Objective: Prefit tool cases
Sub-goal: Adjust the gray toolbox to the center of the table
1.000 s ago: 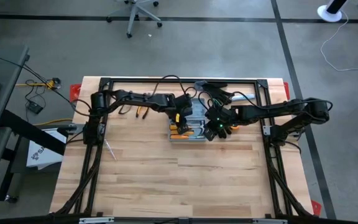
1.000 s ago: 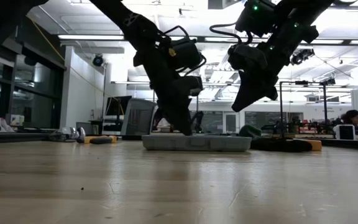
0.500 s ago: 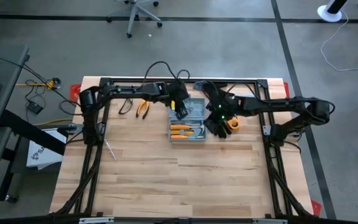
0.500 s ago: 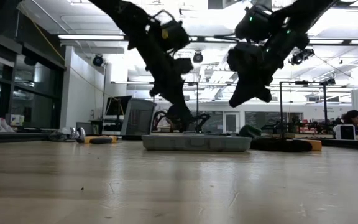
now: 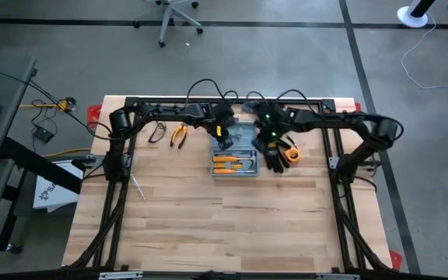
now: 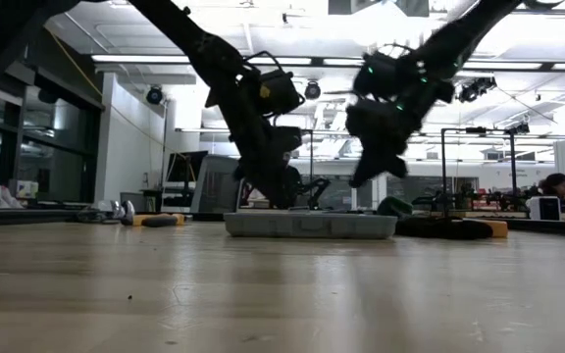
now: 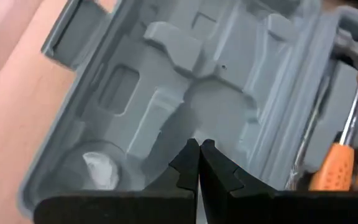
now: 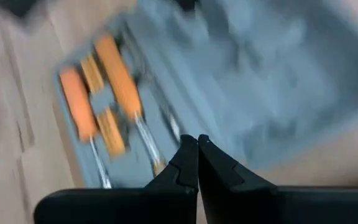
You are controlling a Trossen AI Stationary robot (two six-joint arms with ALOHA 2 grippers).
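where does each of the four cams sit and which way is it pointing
High view: overhead, straight down; both arms meet over the open tool case.
Low view: table height, level toward the room; both arms hang above the case.
Left wrist view: above the case's empty moulded half; shut left gripper.
Right wrist view: above its orange-handled tools; shut right gripper.
All four views share the case.

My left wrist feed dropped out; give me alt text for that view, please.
The left gripper, jaws shut, hangs above the open grey-blue tool case, over empty moulded recesses. At one edge, an orange-handled hammer sits in the case; bare wooden table shows along the other.
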